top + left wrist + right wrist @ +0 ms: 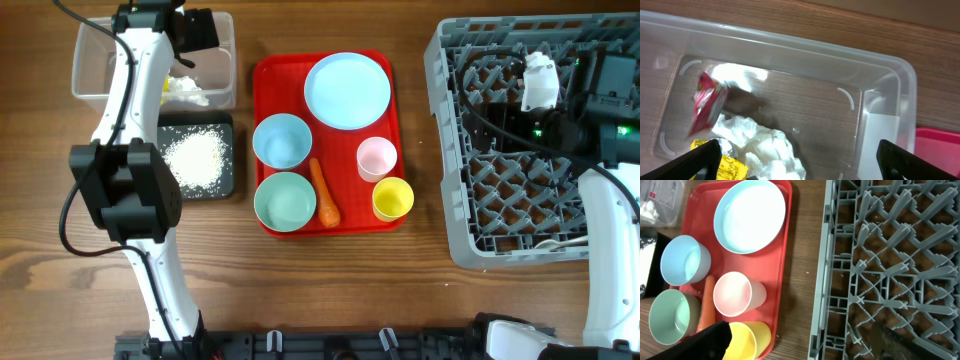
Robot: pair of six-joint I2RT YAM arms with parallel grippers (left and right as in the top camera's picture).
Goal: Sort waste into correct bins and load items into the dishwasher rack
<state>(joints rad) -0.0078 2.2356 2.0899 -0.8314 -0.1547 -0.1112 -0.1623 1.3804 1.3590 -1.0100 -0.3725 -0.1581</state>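
My left gripper (190, 40) (797, 162) is open and empty over the clear tub (100, 70) (880, 85). In the tub lie a yellow wrapper (730, 166) and white tissue (190, 90) (765, 147), and a red wrapper is falling in. The black tray (225, 130) holds rice (195, 155). The carrot (325, 192) (705, 305) lies on the red tray between the bowls and the cups. My right gripper (530, 85) (805, 340) is open and empty above the grey rack (450, 150) (890, 265), near its left edge.
The red tray (262, 100) (785, 280) holds a light-blue plate (347, 90) (750, 215), a blue bowl (282, 140) (685, 260), a greenish bowl (285, 200) (670, 317), a pink cup (376, 158) (735, 294) and a yellow cup (393, 198) (747, 340).
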